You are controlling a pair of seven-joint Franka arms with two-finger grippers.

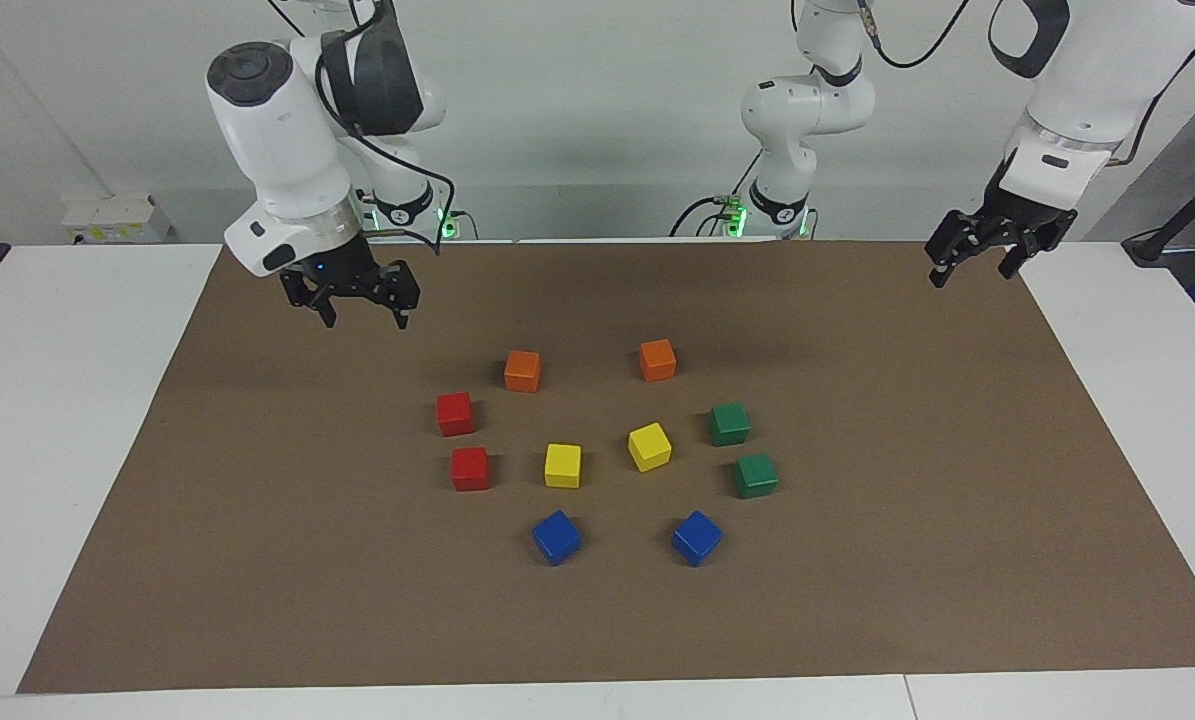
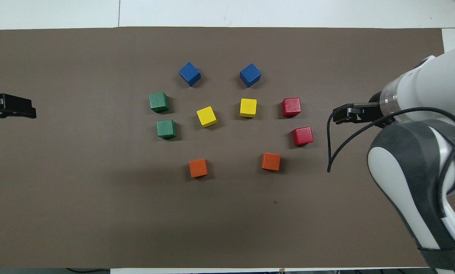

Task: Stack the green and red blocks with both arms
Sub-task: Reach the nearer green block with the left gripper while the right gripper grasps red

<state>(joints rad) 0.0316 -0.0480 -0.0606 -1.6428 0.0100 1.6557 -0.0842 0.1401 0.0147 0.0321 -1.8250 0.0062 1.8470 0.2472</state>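
We reckon the small matte red cubes and green cubes are light, probably wooden: pinch flat sides. Right gripper and left gripper gape, empty.

Right arm reaches out over the worktop, wrist pointing down, right end effector open, empty, in the air. Left arm waits at the worktop's edge, left end effector open, empty, pointing about 7 o'clock in the facing view.
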